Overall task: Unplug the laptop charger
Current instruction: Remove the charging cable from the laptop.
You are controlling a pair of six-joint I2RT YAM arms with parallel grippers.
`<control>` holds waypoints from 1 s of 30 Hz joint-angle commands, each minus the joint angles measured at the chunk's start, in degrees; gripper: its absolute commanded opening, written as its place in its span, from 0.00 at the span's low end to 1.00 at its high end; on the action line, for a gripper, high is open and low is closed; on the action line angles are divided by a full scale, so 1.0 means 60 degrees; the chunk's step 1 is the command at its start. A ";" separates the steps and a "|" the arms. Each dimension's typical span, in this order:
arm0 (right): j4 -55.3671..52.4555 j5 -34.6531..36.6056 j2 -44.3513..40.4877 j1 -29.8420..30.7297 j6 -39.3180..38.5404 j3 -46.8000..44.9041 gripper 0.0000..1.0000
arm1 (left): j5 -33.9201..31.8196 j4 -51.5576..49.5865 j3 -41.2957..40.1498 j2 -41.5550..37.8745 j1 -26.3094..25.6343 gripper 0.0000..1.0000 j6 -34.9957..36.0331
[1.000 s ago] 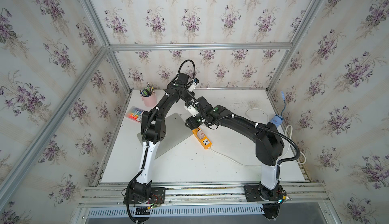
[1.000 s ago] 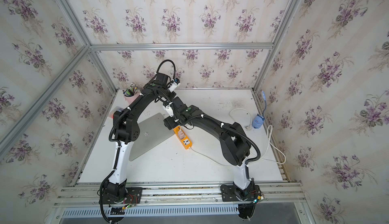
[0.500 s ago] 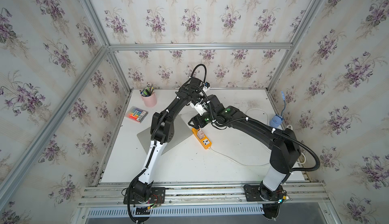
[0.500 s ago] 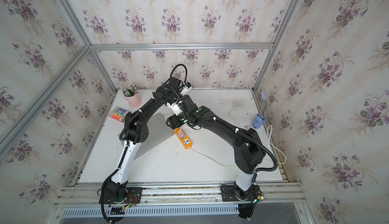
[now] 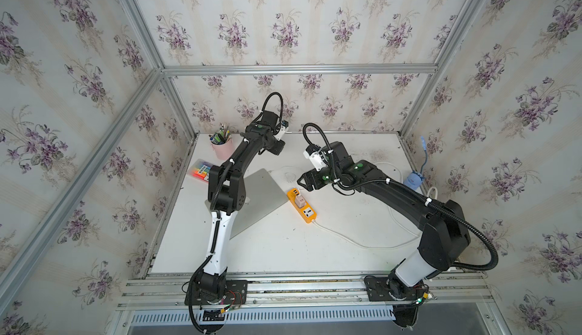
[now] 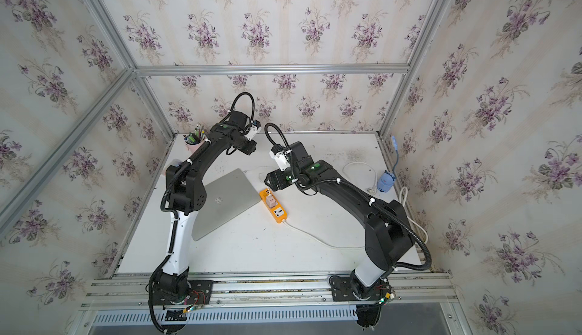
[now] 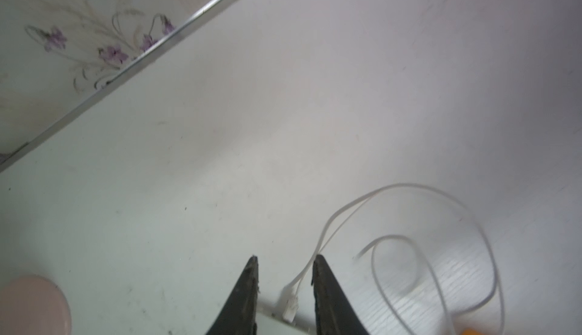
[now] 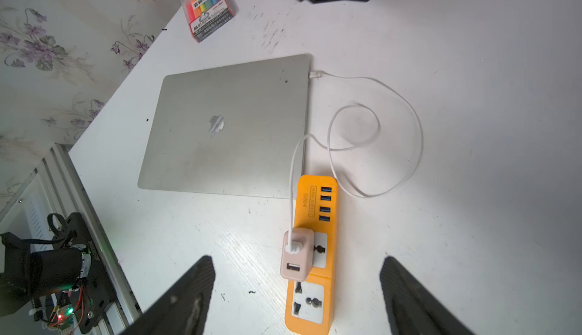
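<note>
Charger (image 8: 297,253): a small pinkish cube, seen plugged into the middle socket of the orange strip (image 8: 315,223), near the table's centre in both top views (image 5: 299,201) (image 6: 270,202).
Cable (image 8: 374,135): thin and white, run from the charger's top in loose loops to the laptop's (image 8: 226,125) corner, where its far end is seated or just beside the port; which cannot be told.
Right gripper (image 8: 297,286): jaws spread wide, nothing held; the charger is framed between them in the right wrist view, not yet touched.
Left gripper (image 7: 285,286): jaws a little apart, nothing pinched; the cable end by the laptop lies below the gap.
Step in hand: judged to be the left gripper's approach to the cable end by the laptop.
Doing it well: the jaws are best centred on the cable end's two sides, closed firmly, and the pull kept straight out from the laptop's edge.
Risk: the laptop may be dragged with the cable; a hold on the laptop would help.
Edges: the laptop's edge lies close at 9 o'clock of the strip in a top view (image 5: 252,198).
Open room: bare table (image 5: 283,248) is seen from 3 to 6 o'clock of the strip, crossed only by the strip's cord (image 5: 346,239).
</note>
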 commanded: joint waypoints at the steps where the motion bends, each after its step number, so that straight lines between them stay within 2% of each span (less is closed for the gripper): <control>1: 0.0232 -0.0581 0.0107 0.0099 0.0204 0.0353 0.83 | -0.0442 -0.2179 0.0235 0.0124 -0.0013 0.30 0.1626; 4: 0.0268 -0.0428 0.0473 0.0496 0.0139 0.0631 0.83 | -0.0953 -0.2412 0.0229 0.0260 -0.0044 0.29 0.2274; 10: 0.0693 -0.0168 0.1124 0.1122 0.0351 0.0744 0.82 | -0.1613 -0.2139 0.0129 0.0514 -0.0075 0.28 0.2418; 30: 0.0983 -0.0237 0.1239 0.1224 0.0470 0.0386 0.82 | -0.1315 -0.2225 -0.0224 0.1110 -0.0179 0.25 0.2688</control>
